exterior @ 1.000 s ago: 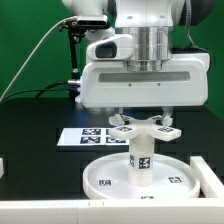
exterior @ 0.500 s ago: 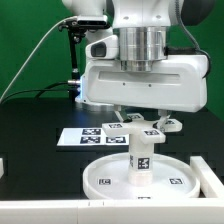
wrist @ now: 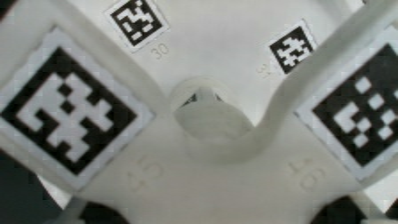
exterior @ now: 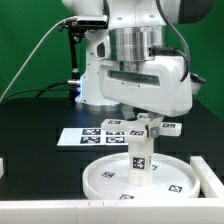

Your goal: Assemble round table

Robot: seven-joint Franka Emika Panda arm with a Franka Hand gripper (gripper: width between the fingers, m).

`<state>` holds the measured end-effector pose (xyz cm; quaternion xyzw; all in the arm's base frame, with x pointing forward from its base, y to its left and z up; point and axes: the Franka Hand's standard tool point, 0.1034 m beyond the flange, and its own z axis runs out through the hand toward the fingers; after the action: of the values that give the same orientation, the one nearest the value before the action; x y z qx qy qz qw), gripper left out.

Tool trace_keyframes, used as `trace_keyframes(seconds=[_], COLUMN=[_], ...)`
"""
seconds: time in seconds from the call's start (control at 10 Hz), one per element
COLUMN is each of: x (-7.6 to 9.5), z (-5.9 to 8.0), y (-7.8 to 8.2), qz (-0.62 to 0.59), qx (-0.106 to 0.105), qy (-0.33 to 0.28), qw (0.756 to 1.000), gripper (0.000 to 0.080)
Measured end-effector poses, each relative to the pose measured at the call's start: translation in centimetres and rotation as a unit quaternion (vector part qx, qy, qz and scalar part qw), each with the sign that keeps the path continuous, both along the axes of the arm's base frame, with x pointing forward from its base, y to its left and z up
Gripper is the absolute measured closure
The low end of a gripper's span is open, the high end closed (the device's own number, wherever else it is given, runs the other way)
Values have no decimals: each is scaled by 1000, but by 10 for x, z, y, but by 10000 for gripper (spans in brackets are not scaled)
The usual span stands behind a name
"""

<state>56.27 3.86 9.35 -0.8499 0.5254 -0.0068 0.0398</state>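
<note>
1. The round disc (exterior: 138,176) lies flat, rim up, on the black tabletop (exterior: 30,125), at the near edge, in front of the marker board (exterior: 84,136).
2. The post (exterior: 139,158) stands upright at the disc's centre, long axis vertical.
3. The cross-shaped foot (exterior: 146,127) sits level on top of the post, arms spreading out to both sides of the exterior view, tags facing up.
4. The pincer (exterior: 147,116) is directly above the foot, right at its hub. The foot hides part of the fingers in the exterior view.
5. In the wrist view the foot (wrist: 210,120) fills the frame: two tagged arms meet at a rounded hub, dead centre under the camera. Both fingertips visible there, at the bottom edge.
6. Pincer state: it pinches the hub.
7. Key relation: pincer, foot hub and post share one vertical line. My guess is the coming move is a twist or press about that axis.
8. Risk, as I judge it: any off-axis push tips the post on the disc.
</note>
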Motion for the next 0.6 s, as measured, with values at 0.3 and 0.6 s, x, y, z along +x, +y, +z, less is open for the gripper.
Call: trace_keyframes(seconds=[0.3, 0.6], x=[0, 0], z=[0, 0], y=[0, 1], qz=[-71, -61], qx=[7, 7], qy=[2, 2], qw=[997, 998], gripper=[351, 207])
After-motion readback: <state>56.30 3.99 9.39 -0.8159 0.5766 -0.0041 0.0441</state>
